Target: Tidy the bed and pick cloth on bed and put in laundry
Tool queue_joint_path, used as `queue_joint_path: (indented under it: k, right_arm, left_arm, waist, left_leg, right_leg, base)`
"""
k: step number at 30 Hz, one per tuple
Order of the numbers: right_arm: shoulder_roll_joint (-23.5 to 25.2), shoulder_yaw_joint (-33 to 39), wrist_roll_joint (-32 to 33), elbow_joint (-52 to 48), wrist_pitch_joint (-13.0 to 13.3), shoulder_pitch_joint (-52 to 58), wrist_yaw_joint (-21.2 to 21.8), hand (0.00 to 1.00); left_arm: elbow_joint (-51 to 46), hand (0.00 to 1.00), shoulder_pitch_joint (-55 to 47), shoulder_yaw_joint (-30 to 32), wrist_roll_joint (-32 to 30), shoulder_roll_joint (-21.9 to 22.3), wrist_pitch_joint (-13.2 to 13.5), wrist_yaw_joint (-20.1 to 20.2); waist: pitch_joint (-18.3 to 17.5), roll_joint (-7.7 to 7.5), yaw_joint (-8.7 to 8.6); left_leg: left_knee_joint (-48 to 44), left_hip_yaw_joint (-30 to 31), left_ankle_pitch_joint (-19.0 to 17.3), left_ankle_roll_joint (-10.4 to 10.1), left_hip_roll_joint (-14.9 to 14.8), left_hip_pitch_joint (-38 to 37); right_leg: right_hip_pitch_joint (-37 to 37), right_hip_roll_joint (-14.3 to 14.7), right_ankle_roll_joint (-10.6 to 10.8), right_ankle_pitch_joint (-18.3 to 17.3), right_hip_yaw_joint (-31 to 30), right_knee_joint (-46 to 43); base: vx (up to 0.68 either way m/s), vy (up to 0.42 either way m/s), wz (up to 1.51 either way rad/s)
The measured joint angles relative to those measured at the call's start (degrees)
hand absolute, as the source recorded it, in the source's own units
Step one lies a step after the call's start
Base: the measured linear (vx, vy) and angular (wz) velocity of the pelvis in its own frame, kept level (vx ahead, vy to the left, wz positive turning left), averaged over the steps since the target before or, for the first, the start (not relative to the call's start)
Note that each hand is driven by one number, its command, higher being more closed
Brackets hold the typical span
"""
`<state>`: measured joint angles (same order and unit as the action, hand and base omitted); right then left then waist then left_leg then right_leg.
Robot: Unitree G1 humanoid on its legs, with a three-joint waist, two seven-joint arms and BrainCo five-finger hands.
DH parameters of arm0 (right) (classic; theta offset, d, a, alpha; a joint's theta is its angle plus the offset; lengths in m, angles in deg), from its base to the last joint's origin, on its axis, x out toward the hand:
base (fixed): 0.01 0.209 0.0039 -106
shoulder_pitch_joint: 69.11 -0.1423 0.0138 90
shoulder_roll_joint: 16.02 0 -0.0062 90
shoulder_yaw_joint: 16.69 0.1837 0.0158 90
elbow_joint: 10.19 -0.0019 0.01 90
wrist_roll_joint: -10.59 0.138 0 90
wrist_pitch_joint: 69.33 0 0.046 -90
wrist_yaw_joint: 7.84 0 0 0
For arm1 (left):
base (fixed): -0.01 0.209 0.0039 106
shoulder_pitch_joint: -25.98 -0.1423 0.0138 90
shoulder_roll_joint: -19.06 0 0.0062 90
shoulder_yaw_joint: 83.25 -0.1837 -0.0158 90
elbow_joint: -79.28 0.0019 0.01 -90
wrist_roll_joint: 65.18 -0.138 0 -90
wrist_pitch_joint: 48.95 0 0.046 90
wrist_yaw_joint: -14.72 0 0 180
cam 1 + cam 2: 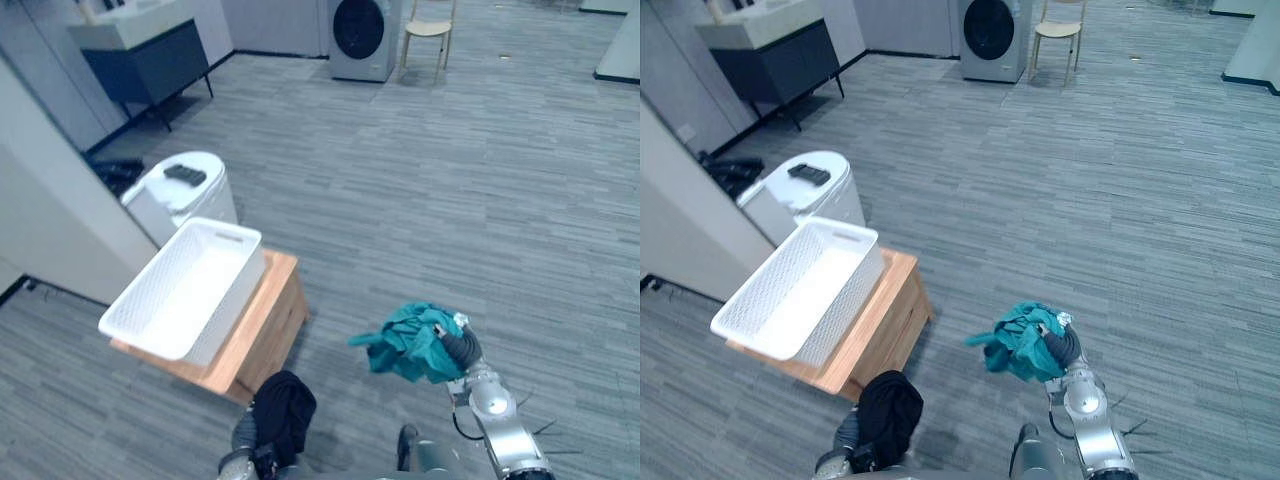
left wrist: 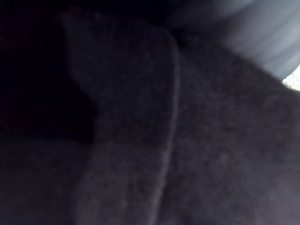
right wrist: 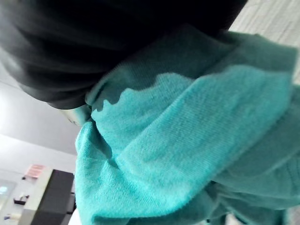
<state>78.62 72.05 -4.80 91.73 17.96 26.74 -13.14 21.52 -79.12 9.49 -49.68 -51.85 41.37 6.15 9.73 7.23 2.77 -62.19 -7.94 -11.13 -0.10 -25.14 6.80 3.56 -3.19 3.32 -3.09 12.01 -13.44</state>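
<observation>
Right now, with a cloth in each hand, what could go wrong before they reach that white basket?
The teal cloth hangs loosely off the right hand and might slip to the floor. The white basket overhangs its wooden stand; a bump could tip it. The black cloth drapes over the left hand and blocks its wrist camera, so aiming may suffer.
</observation>
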Motion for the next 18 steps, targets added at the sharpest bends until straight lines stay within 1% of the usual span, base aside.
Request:
queue_joint_path:
  k: [1,2,3,4,5,6,7,8,9,10,11,12,13,14,15,16,17,18]
  right_arm:
    - [-0.01,-0.45,0.00,-0.18,0.12,-0.45,0.01,1.00]
    - [-0.28,-0.57,-0.01,-0.65,0.18,-1.08,0.18,1.00]
    - [-0.52,-0.48,-0.11,-1.25,0.25,-1.88,0.25,1.00]
    - [-0.83,-0.40,-0.55,-1.61,0.33,-2.75,0.24,1.00]
    - [-1.29,-0.31,-1.02,-1.63,0.59,-3.45,0.18,1.00]
    - [-1.96,-0.21,-1.43,-1.82,1.11,-3.71,0.03,1.00]
    - [-2.32,-0.12,-1.75,-2.56,1.25,-3.71,0.03,1.00]
    - [-2.46,0.19,-2.20,-4.41,1.43,-3.59,-0.12,1.00]
    - [-2.41,0.30,-2.29,-5.36,1.97,-3.64,-0.69,1.00]
    - [-1.87,0.25,-2.73,-5.92,2.40,-3.75,-1.08,1.00]
    - [-1.59,0.23,-3.36,-6.73,2.55,-4.14,-0.96,1.00]
    - [-0.96,0.22,-3.94,-7.71,3.14,-5.16,-0.99,1.00]
    - [-0.54,0.26,-4.14,-8.17,3.33,-5.59,-0.97,1.00]
    - [0.16,0.04,-4.49,-9.28,3.82,-5.58,-0.95,1.00]
    - [0.30,-0.60,-4.46,-10.46,4.39,-5.36,-0.84,1.00]
    - [0.26,-0.58,-4.44,-11.12,4.64,-5.28,-0.81,1.00]
    - [0.03,-0.24,-4.32,-13.18,4.97,-5.25,-0.82,1.00]
    - [-0.15,0.01,-4.32,-14.64,5.12,-5.13,-0.82,1.00]
  left_arm:
    - [-2.19,1.00,-0.24,0.23,0.38,-0.08,0.24,-0.18]
    - [-4.17,1.00,-0.39,0.24,0.91,-0.04,0.73,-0.11]
    - [-6.03,1.00,-0.33,0.21,1.37,0.03,1.18,0.11]
    - [-7.50,1.00,-0.15,0.21,1.73,0.05,1.42,0.53]
    - [-8.35,1.00,0.14,0.12,1.77,0.09,1.58,0.96]
    - [-8.70,1.00,0.49,-0.09,1.77,0.26,1.59,0.99]
    - [-8.73,1.00,0.57,-0.28,1.77,0.26,1.59,1.00]
    - [-8.80,1.00,0.47,-0.36,1.77,0.18,1.56,1.03]
    - [-8.72,1.00,0.50,-0.33,1.78,-0.20,1.53,1.02]
    - [-8.15,1.00,0.91,-0.37,1.79,-0.71,1.45,1.03]
    - [-7.93,1.00,0.73,-0.56,1.81,-0.77,1.28,1.04]
    - [-7.88,1.00,0.40,-1.08,1.83,-1.89,1.13,0.96]
    - [-7.82,1.00,0.37,-1.48,1.79,-2.60,1.10,0.91]
    - [-7.65,1.00,0.35,-2.69,1.69,-3.40,1.08,0.83]
    - [-7.36,1.00,0.75,-2.93,1.66,-4.59,1.09,0.79]
    - [-7.36,1.00,1.48,-2.93,1.54,-4.86,1.12,0.80]
    - [-7.09,1.00,2.24,-3.12,1.05,-5.35,1.36,0.91]
    - [-6.49,1.00,3.05,-3.32,0.77,-5.71,1.54,1.00]
  waist:
    - [0.15,-0.94,0.08]
    - [0.20,-1.58,0.31]
    - [0.20,-1.68,0.84]
    - [0.27,-1.82,1.15]
    - [0.28,-2.02,1.06]
    - [0.04,-2.37,1.03]
    - [-0.04,-2.38,0.92]
    - [-0.25,-2.44,0.74]
    - [-0.83,-3.15,-0.20]
    - [-0.89,-5.61,-0.79]
    - [-1.06,-6.49,-0.62]
    - [-1.05,-7.33,-1.01]
    - [-1.01,-7.36,-1.61]
    - [-0.94,-7.23,-2.24]
    - [-0.84,-7.05,-2.59]
    - [-0.91,-6.83,-2.88]
    - [-0.79,-6.45,-3.66]
    - [-0.85,-6.58,-3.92]
  left_leg:
    - [1.08,-4.81,-1.52,-0.34,1.12,1.86]
    - [4.63,-9.62,-2.71,-0.72,2.50,3.76]
    - [9.79,-13.84,-3.69,-1.35,3.63,5.40]
    - [15.45,-19.36,-3.88,-1.48,4.40,6.27]
    - [21.88,-26.96,-3.68,-1.67,5.39,6.37]
    - [28.39,-37.48,-2.44,0.64,6.72,5.12]
    - [31.69,-43.12,-0.66,3.49,7.76,4.10]
    - [36.24,-48.16,0.08,9.28,10.34,2.43]
    - [40.29,-47.67,-1.99,12.27,13.27,0.98]
    - [43.62,-43.84,-1.67,11.39,16.83,0.52]
    - [47.44,-40.70,-0.63,11.38,19.90,-0.69]
    - [49.81,-35.81,0.44,11.72,22.57,-2.05]
    - [49.89,-33.64,0.53,11.70,23.05,-2.56]
    - [49.99,-29.28,0.69,11.66,24.00,-3.84]
    - [50.15,-23.61,0.85,11.41,24.68,-5.74]
    - [50.18,-21.18,0.95,11.26,24.68,-5.82]
    - [50.16,-15.74,1.47,10.49,24.74,-5.72]
    - [50.46,-12.72,2.03,9.96,25.24,-5.58]
  right_leg:
    - [-3.00,-0.27,-1.10,0.04,0.72,2.58]
    - [-5.14,-0.39,-1.55,-0.21,1.68,4.75]
    - [-6.73,-0.32,-1.82,-0.50,2.76,6.24]
    - [-8.20,-0.14,-1.56,-0.38,4.73,7.62]
    - [-10.27,-0.06,-1.39,-0.42,7.78,9.20]
    - [-12.58,0.05,-0.38,-1.11,12.22,10.58]
    - [-13.87,0.31,0.62,-2.09,14.51,10.61]
    - [-15.20,0.36,1.71,-5.40,17.86,8.31]
    - [-15.52,-0.92,2.72,-8.58,20.98,3.76]
    - [-14.33,-4.36,3.86,-11.00,23.95,-4.42]
    - [-10.76,-8.67,3.71,-10.76,25.10,-17.55]
    - [-4.43,-13.13,2.75,-10.36,21.19,-33.83]
    - [-2.71,-13.86,2.68,-11.24,18.88,-37.02]
    - [-1.44,-13.87,1.67,-13.22,16.31,-37.87]
    - [-0.81,-11.06,0.16,-15.41,10.52,-31.80]
    - [-0.18,-9.08,-0.16,-15.95,6.94,-28.33]
    - [1.12,-4.91,0.13,-16.49,-2.82,-21.01]
    - [1.38,-3.14,0.97,-16.27,-8.85,-16.18]
  base:
    - [0.38,-0.242,0.21]
    - [0.44,-0.254,0.27]
    - [0.43,-0.185,0.28]
    - [0.55,-0.175,0.49]
    - [0.57,-0.136,0.83]
    - [0.47,-0.096,1.00]
    - [0.47,-0.061,1.16]
    - [0.36,-0.007,1.39]
    - [0.43,0.014,1.85]
    - [0.40,0.043,1.98]
    - [0.46,0.052,2.16]
    - [0.39,0.035,1.80]
    - [0.44,-0.022,2.09]
    - [0.48,-0.108,2.30]
    - [0.49,-0.144,2.30]
    - [0.41,-0.211,2.42]
    - [0.34,-0.254,2.05]
    - [0.35,-0.297,2.43]
